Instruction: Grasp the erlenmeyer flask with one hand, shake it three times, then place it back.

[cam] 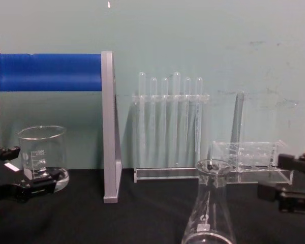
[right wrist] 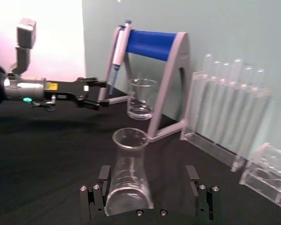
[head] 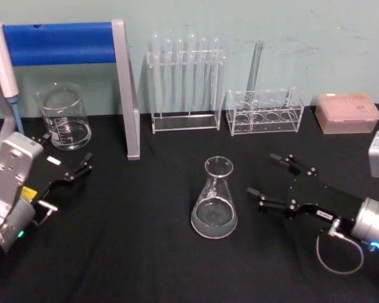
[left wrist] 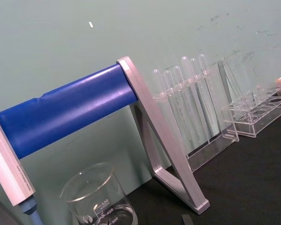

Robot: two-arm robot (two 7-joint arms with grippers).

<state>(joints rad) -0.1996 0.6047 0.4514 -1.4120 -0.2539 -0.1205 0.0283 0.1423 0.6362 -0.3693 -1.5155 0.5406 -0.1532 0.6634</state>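
The clear erlenmeyer flask (head: pixel 213 202) stands upright on the black table, a little liquid in its wide base. In the chest view the flask (cam: pixel 209 213) rises at the lower middle. My right gripper (head: pixel 263 173) is open just right of the flask, a short gap away, its fingers pointing at it. In the right wrist view the flask (right wrist: pixel 129 173) sits in line with the gap of the open right gripper (right wrist: pixel 147 174). My left gripper (head: pixel 66 151) rests open at the far left near the beaker, also seen as the left gripper (right wrist: pixel 91 89) across the table.
A glass beaker (head: pixel 65 118) stands at the back left under a blue-barred pipette stand (head: pixel 125 88). A rack of test tubes (head: pixel 185 82), a low clear rack (head: pixel 264 112) and a pink tip box (head: pixel 347 112) line the back wall.
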